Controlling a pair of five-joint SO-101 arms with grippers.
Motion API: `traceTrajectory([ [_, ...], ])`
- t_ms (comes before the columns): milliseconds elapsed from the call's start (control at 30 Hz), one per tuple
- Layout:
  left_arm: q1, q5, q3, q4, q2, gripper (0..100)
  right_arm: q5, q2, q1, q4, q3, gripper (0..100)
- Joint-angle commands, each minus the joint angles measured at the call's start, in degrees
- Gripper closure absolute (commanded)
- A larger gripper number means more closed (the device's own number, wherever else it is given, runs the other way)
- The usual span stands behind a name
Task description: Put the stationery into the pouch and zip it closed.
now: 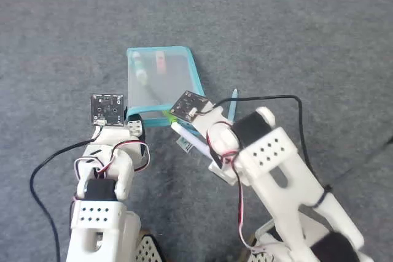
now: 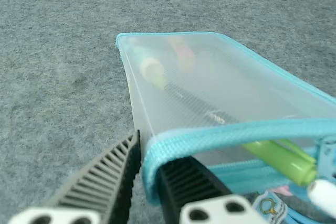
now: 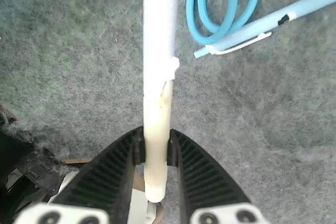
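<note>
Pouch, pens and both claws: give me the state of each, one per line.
pouch: unzipped, mouth held open.
left claw: shut on the pouch rim.
right claw: shut on the white pen.
white pen: gripped, tip near the pouch mouth.
blue pen: lying loose on the table, outside the pouch.
green highlighter: lying in the pouch mouth.

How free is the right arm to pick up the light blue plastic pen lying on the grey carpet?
Probably not yet. The right gripper is shut on a long white pen, so it has no free grip. The light blue plastic pen itself lies uncovered on the grey carpet nearby.
</note>
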Motion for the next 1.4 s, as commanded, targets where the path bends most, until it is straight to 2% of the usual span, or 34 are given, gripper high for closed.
traceTrajectory([
  [0,0.2,-0.3,-1.5,-1.1,-0.3,99,-1.0,5.9,-0.3,-1.0,-7.5,99.1],
  [333,0.3,-0.3,-1.5,-1.1,-0.3,99,-1.1,19.4,-0.5,-0.4,-21.7,99.1],
  [533,3.2,-0.3,-0.7,-1.1,-0.3,99,-1.1,29.1,-0.6,0.0,-33.0,99.1],
  [833,3.3,-0.4,-0.7,-1.1,-0.3,99,-9.7,39.6,-0.4,0.7,-52.7,98.6],
  [967,3.3,-0.4,-0.7,-1.1,-0.3,99,-10.5,42.6,-1.4,0.8,-60.8,98.0],
  [1200,3.3,-0.4,-0.7,-1.0,-0.3,99,-10.6,42.9,-3.3,0.1,-64.9,80.6],
  [1367,3.3,-0.4,-0.7,-1.0,-0.3,99,-10.5,37.8,-3.3,-0.3,-64.9,79.7],
])
